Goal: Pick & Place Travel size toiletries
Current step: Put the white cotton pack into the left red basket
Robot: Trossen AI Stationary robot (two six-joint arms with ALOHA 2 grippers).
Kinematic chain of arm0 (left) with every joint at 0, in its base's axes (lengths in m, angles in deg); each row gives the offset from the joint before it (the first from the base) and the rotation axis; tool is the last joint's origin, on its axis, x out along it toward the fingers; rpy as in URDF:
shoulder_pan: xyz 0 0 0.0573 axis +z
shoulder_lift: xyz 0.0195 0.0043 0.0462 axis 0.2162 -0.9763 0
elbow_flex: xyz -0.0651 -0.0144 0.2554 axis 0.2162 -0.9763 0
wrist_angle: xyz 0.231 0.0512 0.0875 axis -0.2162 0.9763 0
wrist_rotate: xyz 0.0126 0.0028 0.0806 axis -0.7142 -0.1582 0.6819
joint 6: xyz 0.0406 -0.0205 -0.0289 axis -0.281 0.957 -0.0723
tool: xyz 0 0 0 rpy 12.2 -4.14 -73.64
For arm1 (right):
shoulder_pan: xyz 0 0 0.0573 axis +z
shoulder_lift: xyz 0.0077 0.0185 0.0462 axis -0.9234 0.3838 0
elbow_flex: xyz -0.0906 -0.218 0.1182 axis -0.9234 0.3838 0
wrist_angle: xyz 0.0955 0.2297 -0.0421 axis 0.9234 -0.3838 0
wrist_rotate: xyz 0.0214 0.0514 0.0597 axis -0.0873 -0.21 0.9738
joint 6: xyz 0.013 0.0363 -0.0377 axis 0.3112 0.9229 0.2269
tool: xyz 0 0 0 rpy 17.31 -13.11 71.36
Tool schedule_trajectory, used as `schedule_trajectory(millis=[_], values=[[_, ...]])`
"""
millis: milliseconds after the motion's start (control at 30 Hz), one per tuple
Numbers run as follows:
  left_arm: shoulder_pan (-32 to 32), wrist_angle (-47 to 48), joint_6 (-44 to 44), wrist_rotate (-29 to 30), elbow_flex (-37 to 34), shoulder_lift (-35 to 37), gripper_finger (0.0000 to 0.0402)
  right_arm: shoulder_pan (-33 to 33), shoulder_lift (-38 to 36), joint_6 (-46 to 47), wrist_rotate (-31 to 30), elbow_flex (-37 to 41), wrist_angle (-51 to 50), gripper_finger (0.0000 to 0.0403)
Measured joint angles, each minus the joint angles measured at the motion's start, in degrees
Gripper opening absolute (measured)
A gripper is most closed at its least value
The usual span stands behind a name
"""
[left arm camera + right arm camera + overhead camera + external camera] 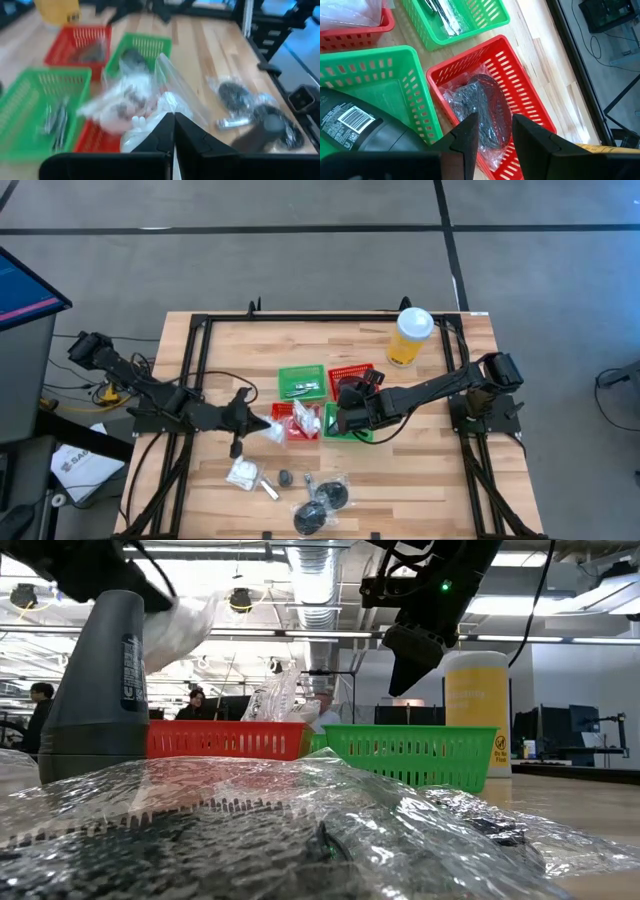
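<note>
My left gripper [250, 425] is shut on a white puffy packet [268, 430] at the left edge of the near red basket [282, 412], which holds other white packets [302, 417]. My right gripper [347, 412] hangs open over the near green basket [362, 434], nothing between its fingers. The far red basket [530, 95] holds a wrapped dark disc [485, 105]. Thin silvery tubes [442, 15] lie in the far green basket [300, 382]. A dark grey tube with a barcode [350, 125] shows beside my right fingers, over the near green basket. My left gripper pinches the white packet by an edge [152, 122] between its two shut fingers [192, 137]; one layer or several, I cannot tell. The fingers come from the table's left, slanting down. The packet and its clear wrap stick out beyond the fingertips, lifted clear of the table.
On the near table lie a white packet [242, 472], a silvery tube [268, 490], a small dark tube [285, 477] and two wrapped dark discs [330, 495] [310, 518]. A tall yellow cup with a white lid [410, 335] stands at the far right.
</note>
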Motion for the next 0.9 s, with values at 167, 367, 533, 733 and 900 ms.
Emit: schedule_trajectory(millis=[167,367,533,733,900], values=[[1.10,-2.48,-5.14,2.72,0.02,-0.96,0.0000,0.00,0.00,0.02,0.00,0.00,0.00,0.0108],[4.22,-3.73,-8.62,3.51,0.02,-3.51,0.0000,0.00,0.00,0.00,-0.01,0.00,0.04,0.0108],[6.59,-4.27,-10.04,3.50,0.02,-6.64,0.0000,0.00,0.00,0.00,-0.02,0.00,0.11,0.0108],[8.91,-8.07,-13.59,1.94,0.02,-11.88,0.0000,0.00,0.00,0.00,-0.02,0.00,0.09,0.0108],[10.94,-9.76,-15.02,1.78,0.02,-14.44,0.0000,0.00,0.00,-0.02,-0.02,0.01,0.05,0.0108]])
